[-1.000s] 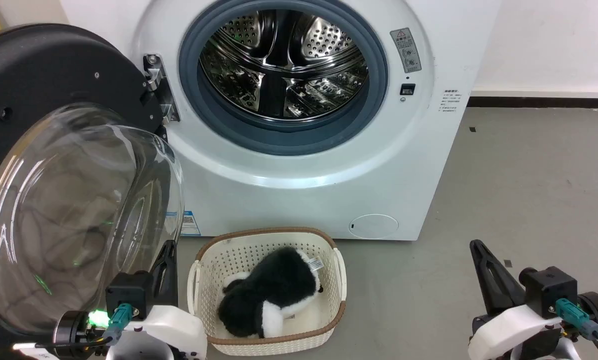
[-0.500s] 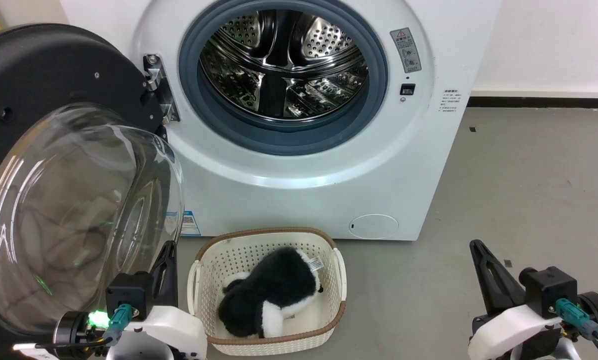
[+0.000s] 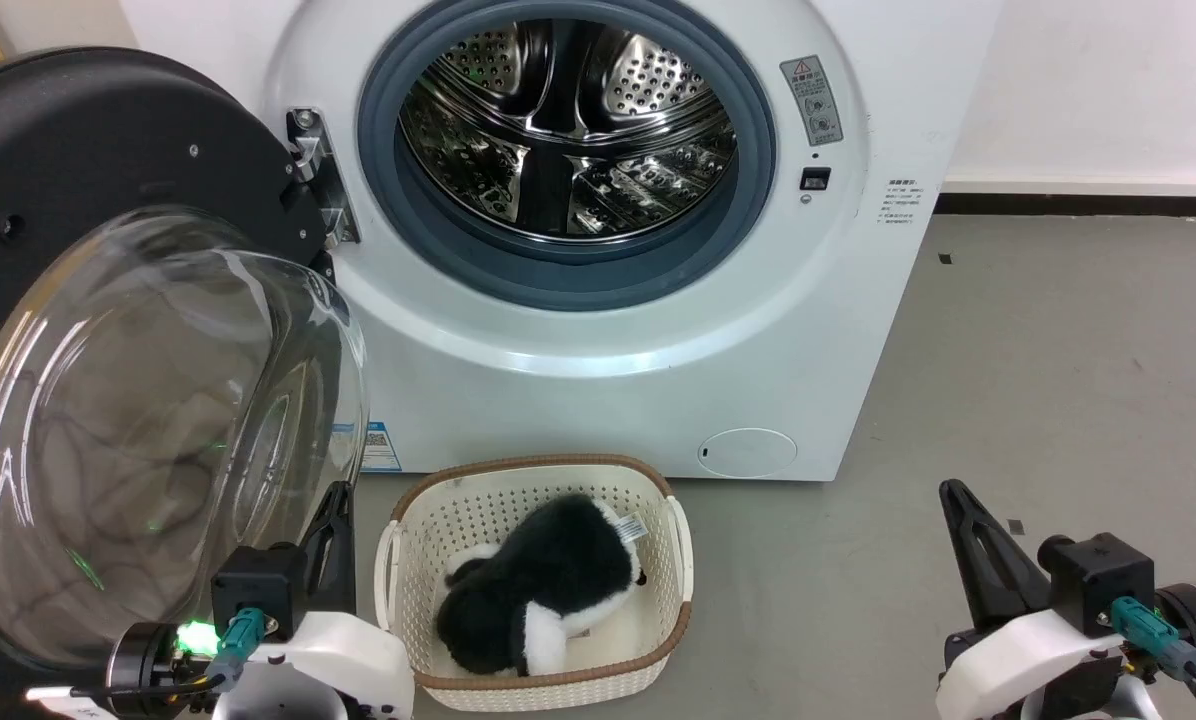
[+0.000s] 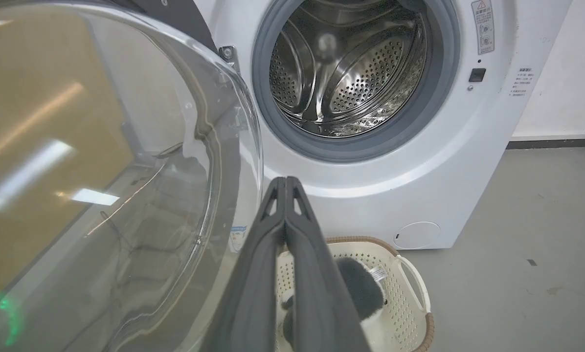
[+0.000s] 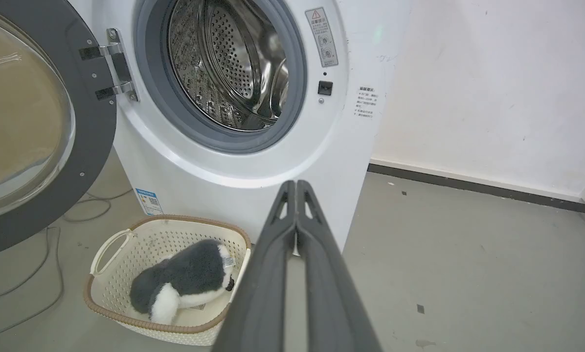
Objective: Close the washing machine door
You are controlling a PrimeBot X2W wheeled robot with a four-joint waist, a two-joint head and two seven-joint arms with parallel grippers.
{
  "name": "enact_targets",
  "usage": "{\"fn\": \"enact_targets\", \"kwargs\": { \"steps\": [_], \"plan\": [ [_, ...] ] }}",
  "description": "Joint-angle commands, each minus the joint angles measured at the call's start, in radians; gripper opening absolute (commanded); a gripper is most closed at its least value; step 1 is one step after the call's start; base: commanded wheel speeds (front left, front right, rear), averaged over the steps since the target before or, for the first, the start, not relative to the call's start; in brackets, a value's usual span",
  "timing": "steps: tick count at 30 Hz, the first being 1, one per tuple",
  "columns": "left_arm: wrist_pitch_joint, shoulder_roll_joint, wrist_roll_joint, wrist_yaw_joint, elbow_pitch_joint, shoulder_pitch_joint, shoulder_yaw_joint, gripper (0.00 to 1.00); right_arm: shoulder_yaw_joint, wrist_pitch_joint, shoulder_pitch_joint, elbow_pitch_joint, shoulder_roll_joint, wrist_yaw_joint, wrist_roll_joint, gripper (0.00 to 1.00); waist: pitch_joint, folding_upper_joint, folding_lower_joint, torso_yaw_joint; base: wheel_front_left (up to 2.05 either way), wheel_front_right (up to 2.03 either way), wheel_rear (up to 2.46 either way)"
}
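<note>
The white washing machine stands ahead with its steel drum exposed. The washing machine door hangs swung wide open to the left on its hinge, its clear glass bowl bulging toward me. My left gripper sits low at the lower left, shut and empty, its tip just right of the glass bowl's edge. My right gripper rests at the lower right over the floor, also shut and empty, well clear of the machine.
A cream basket with a brown rim sits on the floor before the machine, holding a black-and-white plush toy. Cables trail on the floor under the door. Grey floor lies to the right, with a white wall behind.
</note>
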Motion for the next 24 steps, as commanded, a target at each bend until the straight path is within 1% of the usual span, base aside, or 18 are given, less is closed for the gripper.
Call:
{"fn": "enact_targets", "kwargs": {
  "steps": [1,5,6,7,8,18,19,20,21,24],
  "plan": [
    [0.000,0.000,0.003,-0.004,-0.004,0.011,0.001,0.00,0.000,0.001,0.009,-0.004,0.005,0.001,-0.008,0.00,0.000,0.0000,0.0000,0.000,0.00,0.00,0.00],
    [0.000,0.000,0.003,-0.004,-0.004,0.011,0.001,0.00,0.000,0.001,0.009,-0.004,0.005,0.001,-0.008,0.00,0.000,0.0000,0.0000,0.000,0.00,0.00,0.00],
    [0.000,0.000,0.000,0.001,0.000,0.000,0.000,1.00,0.000,0.000,0.000,0.000,0.000,0.000,0.001,1.00,0.000,0.0000,0.0000,0.000,0.00,0.00,0.00],
    [-0.001,0.000,0.000,0.001,0.001,0.000,0.000,0.00,0.000,-0.001,0.000,0.001,0.000,0.000,0.001,0.00,0.000,0.0000,0.0000,0.000,0.00,0.00,0.00],
    [-0.001,0.000,-0.001,0.003,0.001,0.000,0.000,1.00,-0.001,-0.001,0.000,0.001,0.000,0.000,0.001,1.00,0.000,0.0000,0.0000,0.000,0.00,0.00,0.00],
    [-0.022,0.000,-0.003,0.028,-0.003,0.001,-0.005,1.00,-0.013,-0.022,-0.001,0.002,0.000,0.000,0.023,1.00,0.003,0.0000,0.0000,0.002,0.00,0.00,0.00],
    [-0.024,0.001,-0.002,0.030,-0.004,0.001,-0.006,0.75,-0.015,-0.024,-0.001,0.002,0.000,0.000,0.025,1.00,0.003,0.0000,0.0000,0.002,0.00,0.00,0.00],
    [-0.026,0.001,-0.002,0.033,-0.005,0.000,-0.006,0.35,-0.016,-0.026,-0.001,0.003,0.000,0.000,0.027,1.00,0.003,0.0000,0.0000,0.002,0.00,0.00,0.00],
    [-0.028,0.002,-0.001,0.034,-0.005,0.000,-0.007,0.00,-0.018,-0.028,-0.001,0.003,0.000,0.000,0.029,1.00,0.003,0.0000,0.0000,0.003,0.00,0.00,0.00],
    [-0.033,0.004,0.000,0.038,-0.007,-0.003,-0.009,0.00,-0.020,-0.032,-0.001,0.003,0.000,0.000,0.033,1.00,0.004,0.0000,0.0000,0.005,0.00,0.00,0.00]
  ]
}}
